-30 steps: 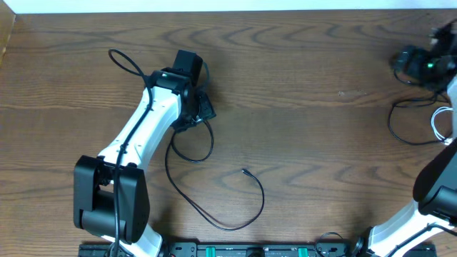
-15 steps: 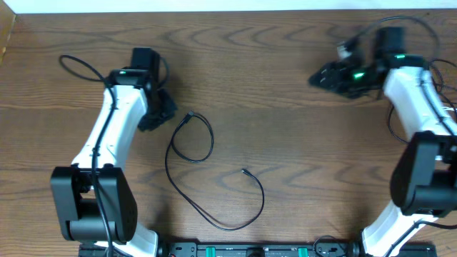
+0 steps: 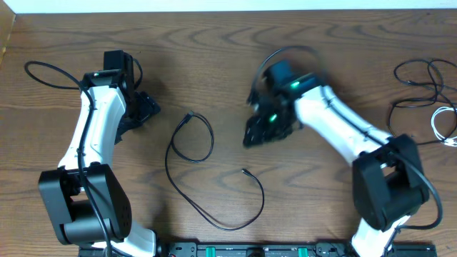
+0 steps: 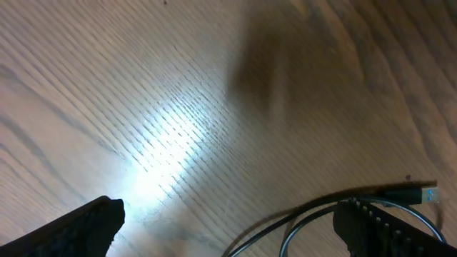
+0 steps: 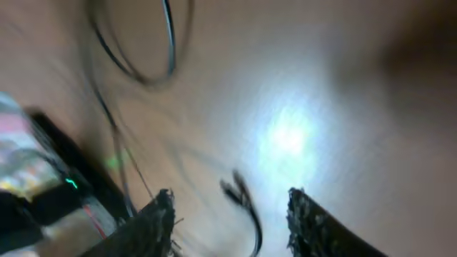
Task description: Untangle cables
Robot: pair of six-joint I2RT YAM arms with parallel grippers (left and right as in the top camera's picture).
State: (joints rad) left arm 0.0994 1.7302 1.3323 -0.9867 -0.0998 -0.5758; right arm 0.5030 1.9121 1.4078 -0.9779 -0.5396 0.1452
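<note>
One black cable point(image 3: 191, 146) lies loose mid-table: a loop near its plug point(image 3: 189, 116), a long curve toward the front edge, and a free end point(image 3: 245, 171). My left gripper point(image 3: 145, 111) stands open left of the loop, holding nothing. In the left wrist view the cable point(image 4: 314, 214) and its plug point(image 4: 420, 193) lie on the wood by the right-hand finger of that gripper point(image 4: 228, 232). My right gripper point(image 3: 255, 133) hovers right of the loop, open. Its blurred wrist view shows the free end point(image 5: 239, 194) on the table between the fingers point(image 5: 312, 227) of the right gripper point(image 5: 232, 228).
At the far right edge lie two more black cables point(image 3: 418, 71) point(image 3: 401, 123) and a white cable point(image 3: 443, 121), overlapping. The arm bases stand at the front edge.
My left gripper let go of the black cable's plug, opened wide and drew back to the left. My right arm swung from the far right corner to the table's middle, its jaws narrowing.
</note>
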